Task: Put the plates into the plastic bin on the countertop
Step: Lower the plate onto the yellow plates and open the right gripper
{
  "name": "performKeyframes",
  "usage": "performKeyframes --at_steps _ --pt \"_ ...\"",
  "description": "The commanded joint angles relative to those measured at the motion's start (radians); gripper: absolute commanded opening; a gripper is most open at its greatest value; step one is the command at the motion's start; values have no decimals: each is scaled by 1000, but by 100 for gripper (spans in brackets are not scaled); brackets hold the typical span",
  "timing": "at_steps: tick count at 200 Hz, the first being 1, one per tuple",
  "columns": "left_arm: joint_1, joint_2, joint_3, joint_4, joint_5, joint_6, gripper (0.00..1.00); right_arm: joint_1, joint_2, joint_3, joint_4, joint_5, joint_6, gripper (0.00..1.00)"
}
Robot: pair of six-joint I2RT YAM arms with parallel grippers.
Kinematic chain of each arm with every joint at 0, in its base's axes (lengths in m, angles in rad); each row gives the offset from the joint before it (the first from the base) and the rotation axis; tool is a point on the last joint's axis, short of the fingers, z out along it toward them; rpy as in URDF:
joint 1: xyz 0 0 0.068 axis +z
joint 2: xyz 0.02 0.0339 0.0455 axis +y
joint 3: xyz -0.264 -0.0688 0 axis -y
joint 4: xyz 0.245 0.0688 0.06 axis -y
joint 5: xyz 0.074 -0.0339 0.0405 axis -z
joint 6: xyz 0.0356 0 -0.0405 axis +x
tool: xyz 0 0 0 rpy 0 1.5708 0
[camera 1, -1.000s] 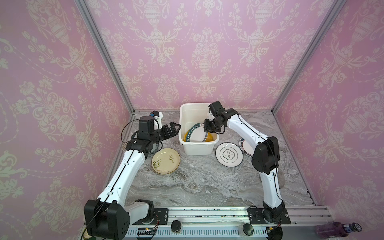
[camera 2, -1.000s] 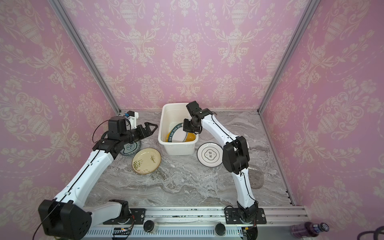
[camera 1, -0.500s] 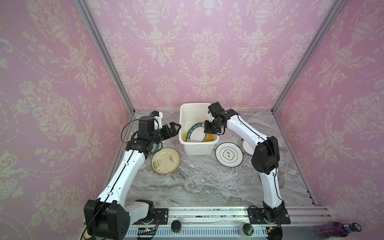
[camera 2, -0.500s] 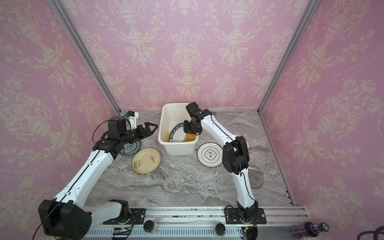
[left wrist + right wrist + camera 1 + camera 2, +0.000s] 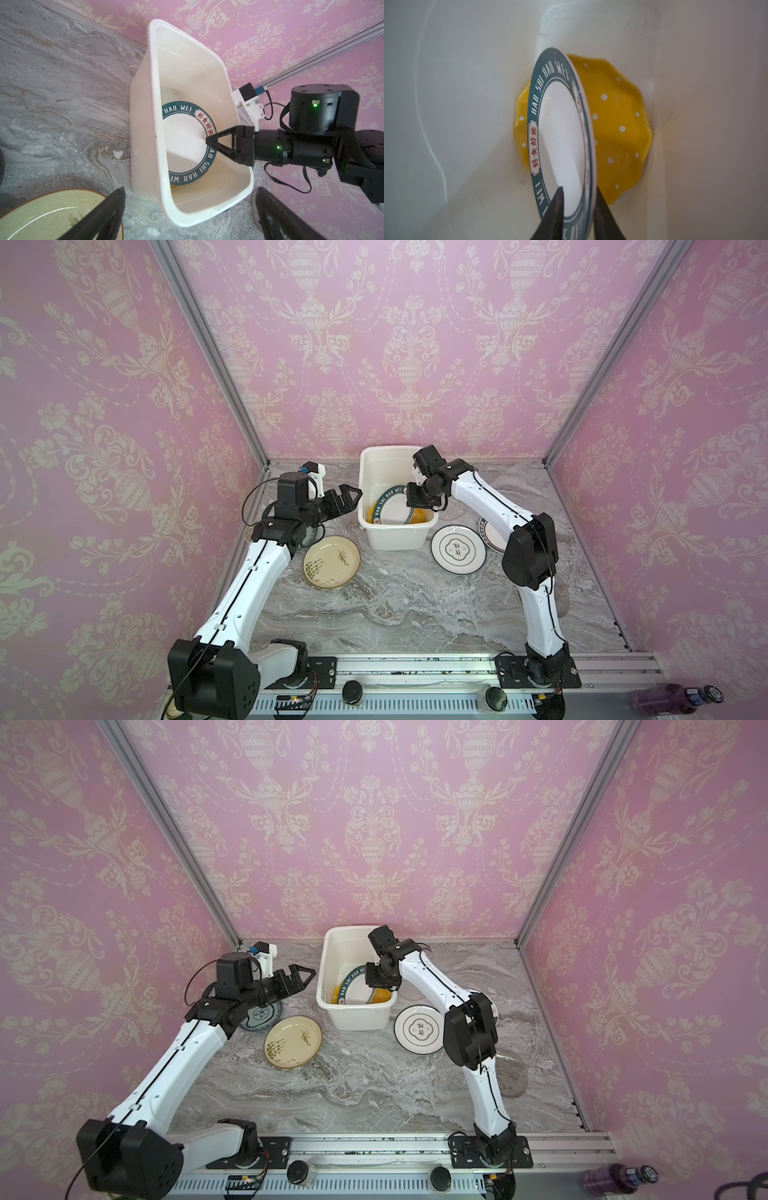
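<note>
Right wrist view: the right hand straddles the rim of the lettered plate, jaws narrowly parted; grip cannot be told. The plate leans inside the plastic bin over the yellow dotted plate. In both top views the left hand gapes wide, empty, beside the bin.

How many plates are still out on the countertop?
5: cream plate and blue-patterned round plate on the left, white dark-ringed plate and a half-hidden white plate right of the white plastic bin, clear grey glass plate front right. More may be hidden.
</note>
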Motion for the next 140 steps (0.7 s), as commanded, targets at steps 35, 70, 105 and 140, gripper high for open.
performKeyframes --at_steps 35,70,105,140 --pt "-5 20 -8 4 4 1 99 18 72 -73 -141 46 -21 35" --pt "-5 18 -18 11 7 -4 99 20 73 -56 -182 104 -9 36" --pt "-5 15 -35 41 0 -21 99 32 86 -2 -250 174 -13 37" --pt "-5 33 -45 94 3 -43 99 54 113 62 -309 242 -40 38"
